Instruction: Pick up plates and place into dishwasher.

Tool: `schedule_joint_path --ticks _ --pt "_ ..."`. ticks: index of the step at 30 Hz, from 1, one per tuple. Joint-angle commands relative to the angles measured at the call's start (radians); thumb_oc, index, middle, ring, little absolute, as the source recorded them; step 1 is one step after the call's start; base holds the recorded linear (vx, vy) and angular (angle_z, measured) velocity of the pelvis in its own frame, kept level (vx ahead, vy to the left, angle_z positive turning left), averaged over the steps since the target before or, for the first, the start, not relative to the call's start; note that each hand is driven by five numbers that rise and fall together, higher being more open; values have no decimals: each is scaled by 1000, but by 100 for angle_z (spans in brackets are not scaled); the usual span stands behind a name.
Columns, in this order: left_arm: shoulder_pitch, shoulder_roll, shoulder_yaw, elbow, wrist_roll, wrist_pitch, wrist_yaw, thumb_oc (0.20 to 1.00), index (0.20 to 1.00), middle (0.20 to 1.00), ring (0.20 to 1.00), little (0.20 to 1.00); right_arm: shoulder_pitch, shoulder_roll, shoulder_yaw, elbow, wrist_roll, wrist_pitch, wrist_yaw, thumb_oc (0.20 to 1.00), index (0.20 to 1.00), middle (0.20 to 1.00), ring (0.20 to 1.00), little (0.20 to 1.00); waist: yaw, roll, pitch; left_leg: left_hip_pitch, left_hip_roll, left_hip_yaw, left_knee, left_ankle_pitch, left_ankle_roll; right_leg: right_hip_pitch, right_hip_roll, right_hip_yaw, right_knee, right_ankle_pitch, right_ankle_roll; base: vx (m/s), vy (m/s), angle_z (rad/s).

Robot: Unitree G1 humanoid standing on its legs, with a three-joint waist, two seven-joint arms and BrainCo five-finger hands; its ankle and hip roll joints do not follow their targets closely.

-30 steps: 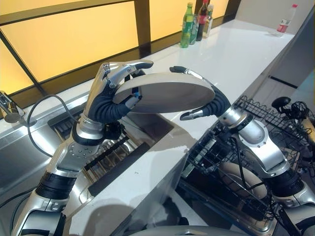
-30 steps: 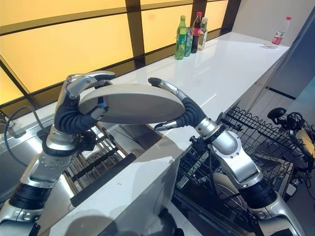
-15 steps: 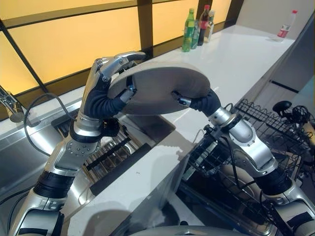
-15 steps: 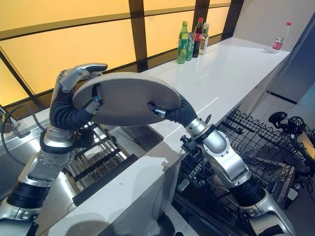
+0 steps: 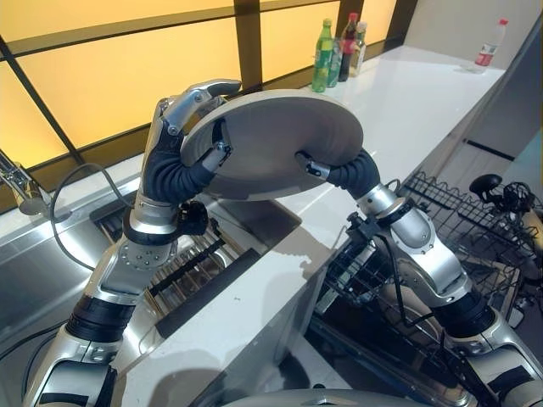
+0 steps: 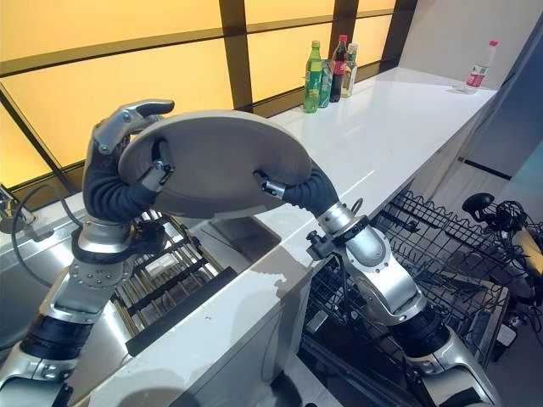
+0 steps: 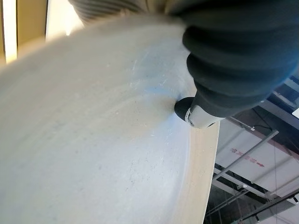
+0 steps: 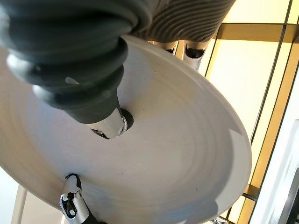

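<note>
Above the white glossy worktop (image 5: 399,93), the round grey ceramic plate (image 5: 276,140) is hanging tilted, the left robot hand (image 5: 182,144) clamping its left rim, the right robot hand (image 5: 327,172) pinching its right underside, the black wire dishwasher rack (image 5: 441,229) lying lower right.

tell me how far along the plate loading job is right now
Done: one plate is lifted above the white counter. In hand: the left hand grips its rim, and the right hand presses its thumb on the underside, its fingers hidden behind the plate. Left: carry it to the open dishwasher rack on the robot's right and set it in. A pale dish already seems to sit lower in the rack.
</note>
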Motion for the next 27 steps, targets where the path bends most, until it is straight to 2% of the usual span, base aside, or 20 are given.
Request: schedule_joint_path --ticks 1,2,6,9,14,23,27 --pt "-44 -15 -84 51 -71 18 -48 624 624 624 624 624 -46 86 -39 -80 34 -99 -53 200 200 200 200 200 5 -29 -45 -120 1 -23 53 7 20 25 -84 -15 169 -210 70 0 0 0" --pt "-37 -19 -78 55 -74 26 -53 1000 1000 1000 1000 1000 -41 85 -47 -79 32 -100 -57 200 200 200 200 200 3 -30 -46 -119 2 -22 52 7 20 25 -84 -15 169 -210 70 0 0 0" --pt "-19 -21 -40 70 -67 47 -12 1000 1000 1000 1000 1000 -17 73 -83 -69 -8 -95 -65 200 200 200 200 200 1 -31 -47 -115 3 -20 45 10 19 27 -87 -15 164 -207 72 0 0 0" --pt "0 -17 18 70 -59 81 46 1000 1000 1000 1000 1000 5 43 -121 -63 -50 -80 -83 200 200 200 200 200 -1 -33 -48 -118 5 -19 44 12 17 24 -89 -14 163 -204 75 23 8 -1" --pt "39 -10 118 92 -28 99 114 1000 1000 1000 1000 1000 65 -4 -202 -47 -96 -66 -98 200 200 200 200 200 -10 -35 -47 -125 3 -23 45 17 17 14 -92 -6 163 -193 78 29 5 0" --pt "121 27 271 123 -43 131 149 1000 1000 1000 1000 1000 188 -90 -346 12 -214 -63 -168 200 200 200 200 200 -36 -35 -44 -113 0 7 38 9 22 9 -118 6 158 -180 96 70 -2 -3" --pt "149 30 320 130 -50 135 148 1000 1000 1000 1000 1000 244 -108 -420 55 -309 -48 -243 200 200 200 200 200 -50 -34 -38 -106 1 21 34 5 23 7 -130 11 158 -176 106 56 -60 -3"
